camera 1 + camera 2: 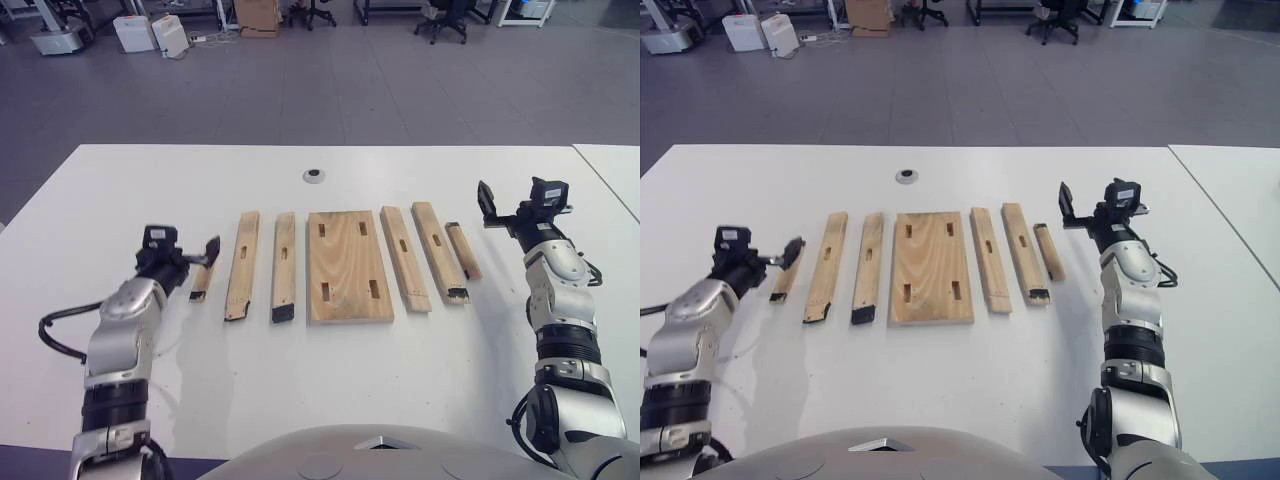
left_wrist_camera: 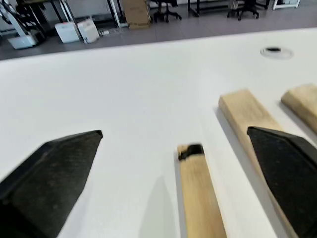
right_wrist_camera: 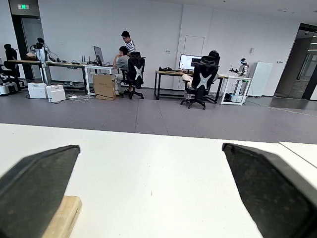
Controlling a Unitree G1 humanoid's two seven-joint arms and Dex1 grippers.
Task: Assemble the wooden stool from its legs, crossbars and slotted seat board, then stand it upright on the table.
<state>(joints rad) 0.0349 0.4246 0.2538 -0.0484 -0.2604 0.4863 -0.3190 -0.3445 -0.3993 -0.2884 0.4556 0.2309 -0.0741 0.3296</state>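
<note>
Gaping left gripper by leftmost crossbar, right gripper gaping too

Left crossbar cut off at frame edge; right crossbar mostly behind pincer finger

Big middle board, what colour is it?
The board is light tan wood, clearest in the left eye view.

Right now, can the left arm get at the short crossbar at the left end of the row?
Probably yes: the left gripper hangs open over the short crossbar, nothing lies between them, and the neighbouring leg lies apart from it, leaving room.
</note>
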